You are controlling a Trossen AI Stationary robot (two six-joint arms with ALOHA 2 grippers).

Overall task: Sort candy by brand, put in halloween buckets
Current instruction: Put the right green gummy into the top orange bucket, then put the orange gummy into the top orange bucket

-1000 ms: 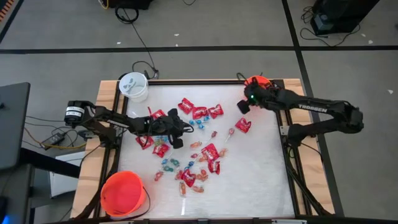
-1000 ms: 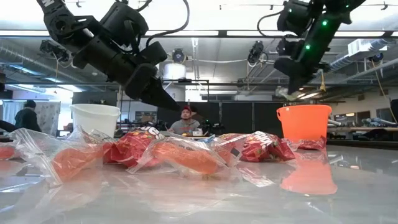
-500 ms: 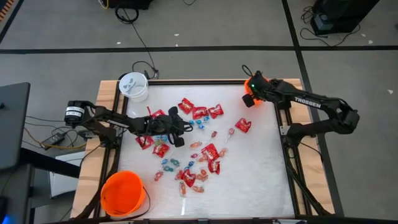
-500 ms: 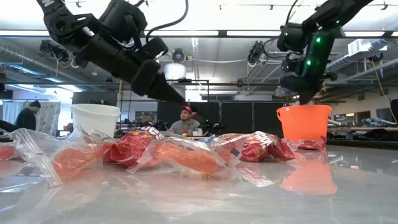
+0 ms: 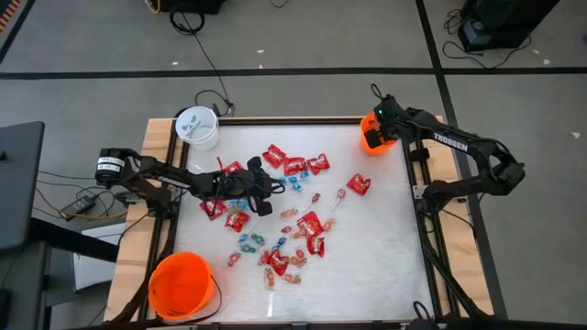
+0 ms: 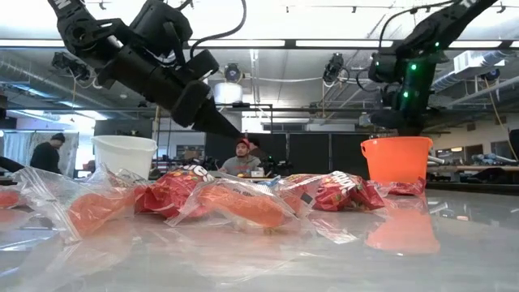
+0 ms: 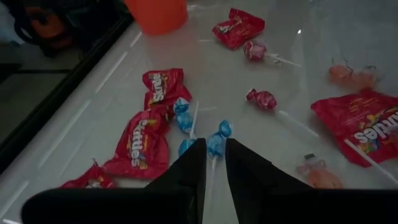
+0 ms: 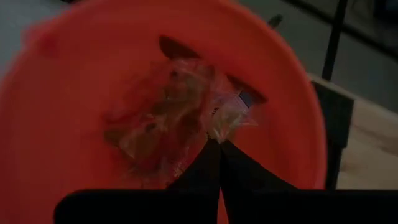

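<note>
Candy lies spread over the middle of the white table (image 5: 385, 247): red packets (image 5: 295, 167), blue-wrapped pieces (image 5: 249, 243) and pink clear-wrapped ones (image 5: 292, 273). My left gripper (image 7: 216, 149) hovers above the left part of the pile (image 5: 268, 188), slightly open and empty. My right gripper (image 5: 378, 128) hangs over the small orange bucket (image 5: 370, 143) at the far right corner. Its fingers point down into the bucket (image 8: 298, 93) and are shut on a clear-wrapped candy (image 8: 221, 121). More clear-wrapped candy (image 8: 155, 130) lies on the bucket's bottom. My left gripper has nothing between its two fingers, which point toward a blue lollipop. The blue head lies on the table, below the fingertips. My right gripper has the edge of the candy's clear wrapper (image 8: 216, 135) at its fingertips, coming from above. The candy hangs inside the bucket's mouth.
A white bucket (image 5: 197, 128) stands at the far left corner and a larger orange bucket (image 5: 181, 284) at the near left corner. A raised wooden frame (image 5: 431, 165) runs around the table. People (image 6: 243, 154) are in the room behind.
My right gripper has swung toward the table's far right corner and come down a little, from beside the small orange bucket to right over its mouth, turning as it went.
</note>
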